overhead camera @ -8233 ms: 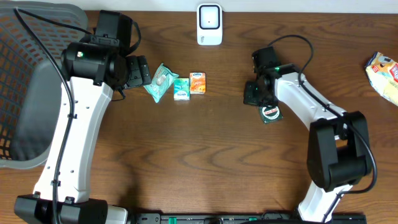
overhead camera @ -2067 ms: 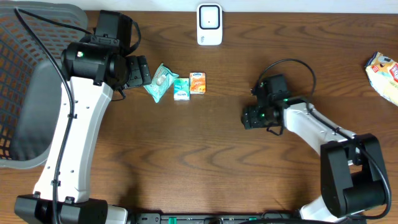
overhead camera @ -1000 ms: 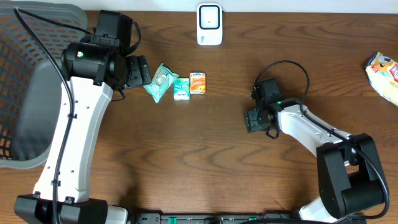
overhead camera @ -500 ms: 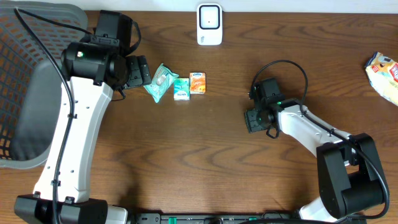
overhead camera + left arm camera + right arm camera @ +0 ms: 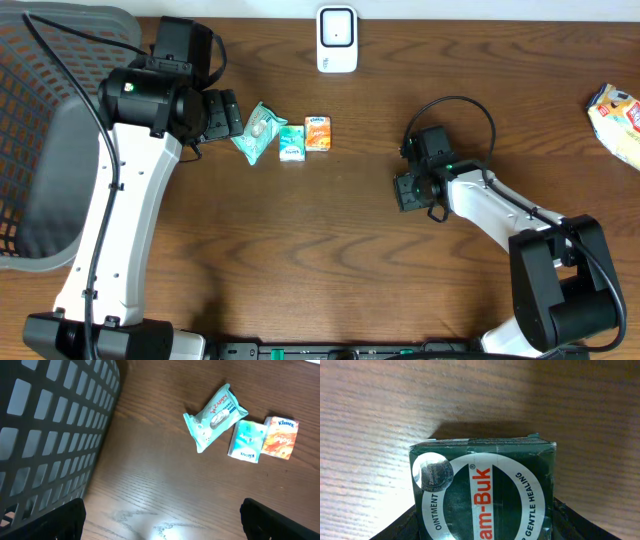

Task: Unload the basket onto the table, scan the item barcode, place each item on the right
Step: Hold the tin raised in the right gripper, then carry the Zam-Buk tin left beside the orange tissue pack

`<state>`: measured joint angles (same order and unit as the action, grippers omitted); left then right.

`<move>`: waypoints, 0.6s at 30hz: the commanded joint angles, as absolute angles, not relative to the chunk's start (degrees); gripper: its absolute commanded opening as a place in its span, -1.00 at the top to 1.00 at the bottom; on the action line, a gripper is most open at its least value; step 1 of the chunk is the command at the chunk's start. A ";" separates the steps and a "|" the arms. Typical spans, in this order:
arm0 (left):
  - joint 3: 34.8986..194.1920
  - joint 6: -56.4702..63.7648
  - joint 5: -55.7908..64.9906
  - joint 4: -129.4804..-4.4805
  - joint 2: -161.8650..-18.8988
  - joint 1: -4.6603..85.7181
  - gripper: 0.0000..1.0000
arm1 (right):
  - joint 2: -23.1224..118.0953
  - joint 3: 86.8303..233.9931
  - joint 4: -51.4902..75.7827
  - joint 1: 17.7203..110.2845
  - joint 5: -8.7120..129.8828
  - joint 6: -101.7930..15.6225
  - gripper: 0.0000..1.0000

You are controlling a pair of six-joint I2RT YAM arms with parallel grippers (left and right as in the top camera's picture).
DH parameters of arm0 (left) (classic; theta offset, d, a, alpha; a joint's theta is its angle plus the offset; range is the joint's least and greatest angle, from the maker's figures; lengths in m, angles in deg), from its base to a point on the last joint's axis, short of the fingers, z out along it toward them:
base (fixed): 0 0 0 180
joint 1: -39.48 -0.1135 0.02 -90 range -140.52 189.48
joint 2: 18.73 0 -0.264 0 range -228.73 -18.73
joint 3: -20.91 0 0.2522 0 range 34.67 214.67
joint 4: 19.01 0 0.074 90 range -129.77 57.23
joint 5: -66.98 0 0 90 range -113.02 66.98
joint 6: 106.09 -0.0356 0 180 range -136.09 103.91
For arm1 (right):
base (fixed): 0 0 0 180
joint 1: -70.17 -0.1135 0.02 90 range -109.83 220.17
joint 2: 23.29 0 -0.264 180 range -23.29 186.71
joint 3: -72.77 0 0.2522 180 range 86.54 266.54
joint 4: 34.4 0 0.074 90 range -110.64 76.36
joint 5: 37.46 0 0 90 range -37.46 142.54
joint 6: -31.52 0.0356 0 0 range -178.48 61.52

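Right fingers [image 5: 395, 527] sit one on each side of the green ointment box [image 5: 482, 490]. They look to be at its side faces, but I cannot tell whether they are truly pinching it or only brushing the card. The box lies label-up on the bench [image 5: 330, 270], right of centre. From above, the wrist hides it.

Left fingers [image 5: 55, 522] are spread wide with nothing between them. They are parked over by the basket [image 5: 50, 150], near the wipes pack [image 5: 257, 131] and two tissue packs [image 5: 304, 137]. I'd leave that arm where it is.

The step in hand, as I judge it, is getting hold of the box. I want the pinch square across the two side faces, with the box centred, so it does not twist when lifted. It is thin card, so I'd squeeze only enough to carry it.

I can see no barcode on the face that is up. It is probably on a side or underneath, so I must not cover it with a finger.

Once the box is up, I'd take it toward the white scanner [image 5: 337, 40] at the far edge of the bench. I'd then turn the wrist until the coded face looks at the scanner's window, and hold steady there rather than sweeping past.
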<state>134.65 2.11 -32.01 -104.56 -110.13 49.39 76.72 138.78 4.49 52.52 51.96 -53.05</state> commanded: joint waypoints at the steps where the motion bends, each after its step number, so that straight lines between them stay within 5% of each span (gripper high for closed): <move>1: 134.48 2.63 -32.71 -104.74 -110.04 49.30 -0.96 | 79.23 136.88 4.35 52.74 59.81 -52.07 -0.18; 18: 134.48 2.63 -32.71 -104.74 -110.04 49.30 -0.95 | 77.42 146.37 3.72 57.35 95.57 -52.13 -0.10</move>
<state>134.65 2.11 -32.01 -104.56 -110.13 49.39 77.70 143.70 4.35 56.06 83.48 -52.64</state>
